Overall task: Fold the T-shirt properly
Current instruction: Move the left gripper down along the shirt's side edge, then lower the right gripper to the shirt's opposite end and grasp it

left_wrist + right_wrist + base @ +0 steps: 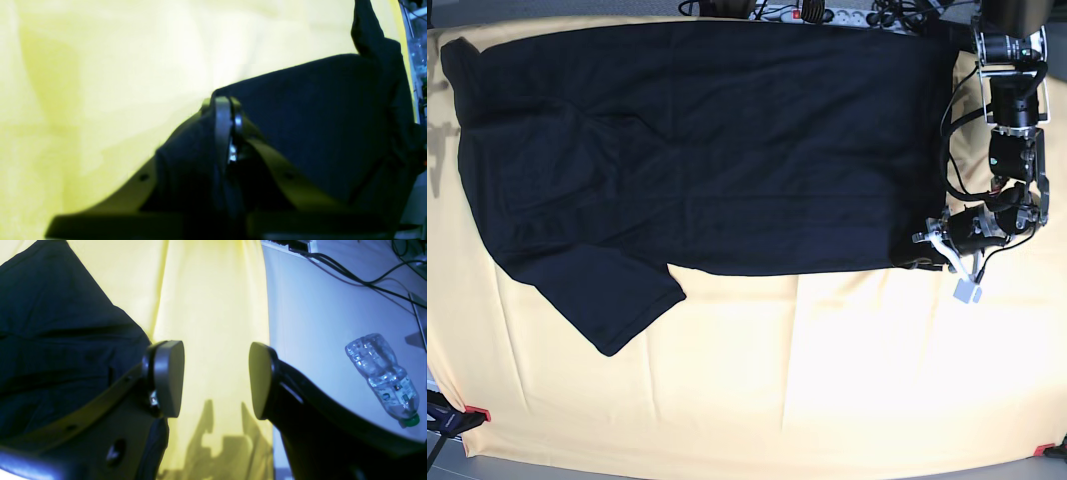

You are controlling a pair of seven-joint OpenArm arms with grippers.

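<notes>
The T-shirt [707, 140] lies spread across the far half of the tabletop, on a yellow cloth [827, 380], with one sleeve [612, 300] reaching toward the near left corner. At the right edge, the left claw [224, 110] is clamped on the hem corner of the T-shirt, its jaws pressed together over a fold of black fabric. The right claw [216, 380] hangs with its jaws apart and holds nothing, over yellow cloth at the T-shirt's edge; a plastic bottle [383, 373] lies on the bare surface beyond it.

The pinch looks shallow, taken close to the edge, so the fabric could slip out once the arm lifts and drags. With only one corner held, the hem may also skew or bunch, leaving a crooked fold. The jaws might catch the yellow cloth beneath as well, pulling it along.
</notes>
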